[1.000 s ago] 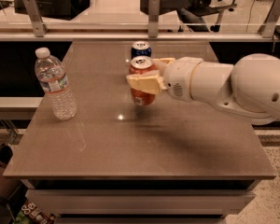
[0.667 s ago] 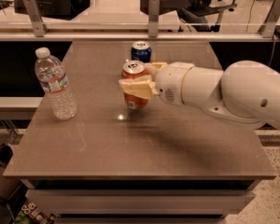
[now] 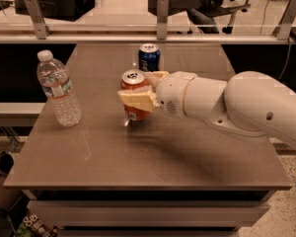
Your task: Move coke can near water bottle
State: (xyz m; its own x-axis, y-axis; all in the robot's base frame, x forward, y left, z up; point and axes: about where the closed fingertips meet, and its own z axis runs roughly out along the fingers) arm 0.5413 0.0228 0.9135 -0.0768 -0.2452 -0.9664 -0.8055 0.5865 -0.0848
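Coke can (image 3: pixel 134 79) (likely light, thin-walled, slick) sits pinched mid-body by the gripper (image 3: pixel 142 94), apart from the water bottle (image 3: pixel 59 90); squeeze gently there.

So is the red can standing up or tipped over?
Standing up: the coke can has its silver top facing up, with the hand clamped round its middle.

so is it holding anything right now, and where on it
The gripper holds the coke can, fingers clamped around the middle of its body, below the silver top.
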